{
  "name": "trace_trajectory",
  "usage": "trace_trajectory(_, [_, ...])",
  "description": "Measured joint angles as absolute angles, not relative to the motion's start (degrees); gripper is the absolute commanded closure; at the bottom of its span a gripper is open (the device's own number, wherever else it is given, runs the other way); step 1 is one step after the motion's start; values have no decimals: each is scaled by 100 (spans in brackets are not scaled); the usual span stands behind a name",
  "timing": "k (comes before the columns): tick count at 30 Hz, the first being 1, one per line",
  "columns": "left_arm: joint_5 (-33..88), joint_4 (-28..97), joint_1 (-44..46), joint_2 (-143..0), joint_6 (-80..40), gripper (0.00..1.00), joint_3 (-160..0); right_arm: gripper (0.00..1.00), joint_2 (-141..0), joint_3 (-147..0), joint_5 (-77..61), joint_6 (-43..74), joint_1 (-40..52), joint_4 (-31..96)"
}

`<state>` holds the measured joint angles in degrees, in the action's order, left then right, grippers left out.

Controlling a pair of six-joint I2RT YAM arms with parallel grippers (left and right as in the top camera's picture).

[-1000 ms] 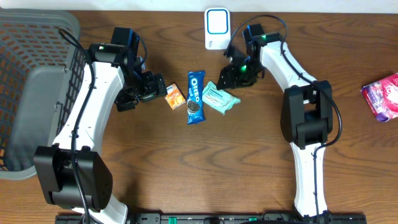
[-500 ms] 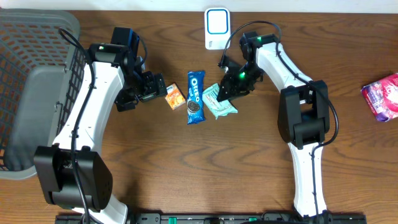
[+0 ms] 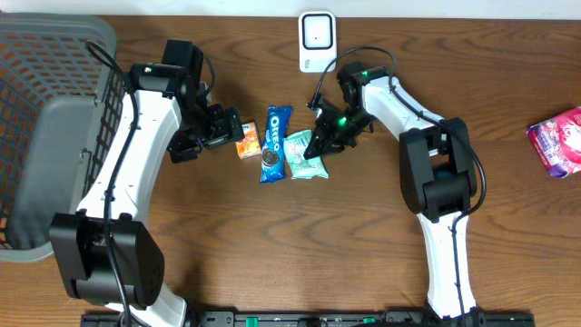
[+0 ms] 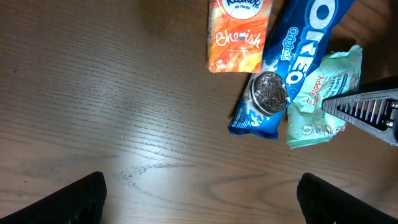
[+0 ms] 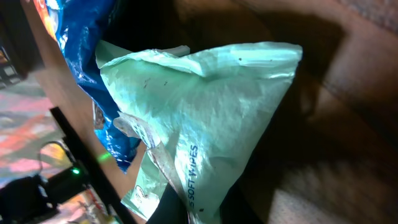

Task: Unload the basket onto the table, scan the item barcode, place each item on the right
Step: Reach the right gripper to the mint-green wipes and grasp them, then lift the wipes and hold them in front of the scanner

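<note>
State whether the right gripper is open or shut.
Shut: the right gripper pinches the mint-green plastic wipes packet, bunching its film into a ridge.

A brown wood-grain surface fills the scene. A pale strip runs along its far edge. Soft light glints off the grain.

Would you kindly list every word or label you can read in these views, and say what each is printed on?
"OREO" and "Original": on the blue plastic biscuit wrapper.
"SOFT WIPES": on the mint-green plastic packet.
"Che...ish": on the small orange sachet; its middle letters and top word are unclear.
The pink plastic packet and the white rectangular scanner: any print is too small to read.
</note>
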<state>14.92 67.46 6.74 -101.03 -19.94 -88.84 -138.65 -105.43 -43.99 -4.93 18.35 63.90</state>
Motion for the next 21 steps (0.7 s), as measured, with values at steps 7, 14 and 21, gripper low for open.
trace_trajectory(7, [1492, 6746, 674, -10103, -1994, 2, -8884, 99, -13931, -10580, -5015, -169, 1682, 7054])
trace_trajectory(14, [1492, 6744, 674, -10103, -1994, 2, -8884, 99, -14000, -10606, -6847, -73, 932, 8545])
trace_trajectory(21, [1492, 6744, 674, -10103, -1994, 2, -8884, 99, -14000, -10608, -7878, -56, 578, 9682])
